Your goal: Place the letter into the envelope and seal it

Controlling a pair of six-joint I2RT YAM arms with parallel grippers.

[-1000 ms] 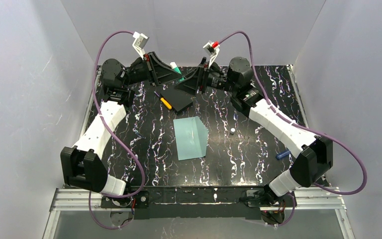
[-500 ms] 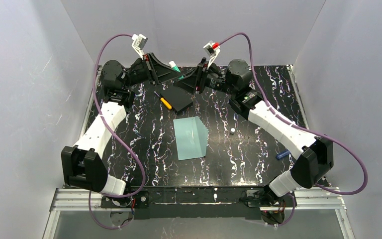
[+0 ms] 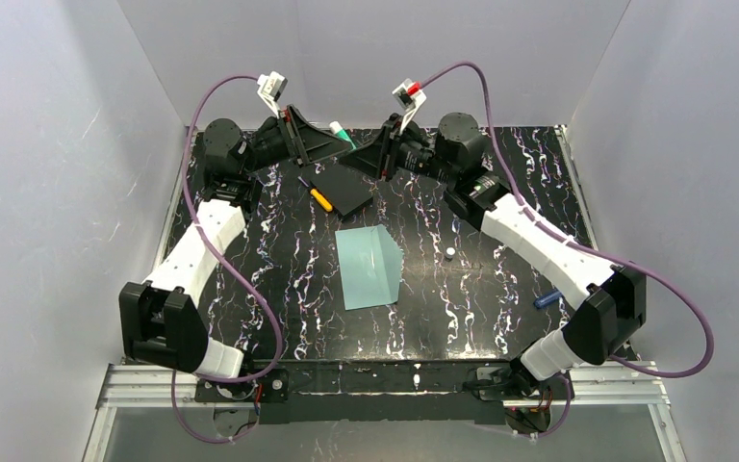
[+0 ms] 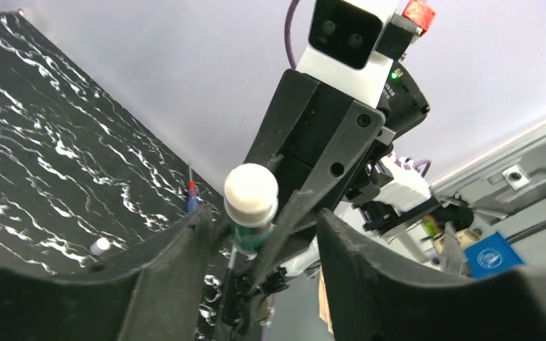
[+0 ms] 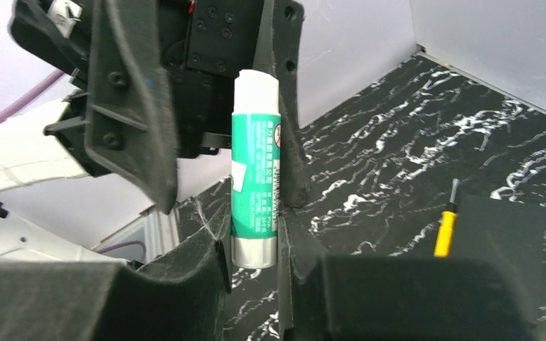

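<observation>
The pale teal envelope (image 3: pixel 370 268) lies flat mid-table, far from both grippers. The letter shows in no view. At the back of the table the two grippers meet tip to tip around a green glue stick (image 3: pixel 340 130) with a white cap. My right gripper (image 5: pixel 252 241) is shut on the stick's (image 5: pixel 256 185) silver lower end, both pads against it. My left gripper (image 4: pixel 263 227) stands open around the capped end (image 4: pixel 251 206), its fingers apart from the stick's sides.
A flat black square pad (image 3: pixel 351 191) lies just under the grippers with a yellow-handled screwdriver (image 3: pixel 319 197) beside it. A small white cap (image 3: pixel 450 253) sits right of the envelope. A blue item (image 3: pixel 547 299) lies near the right arm.
The right jaws have closed onto the glue stick while the left jaws have spread apart from it. Both arms stayed at the back of the table.
</observation>
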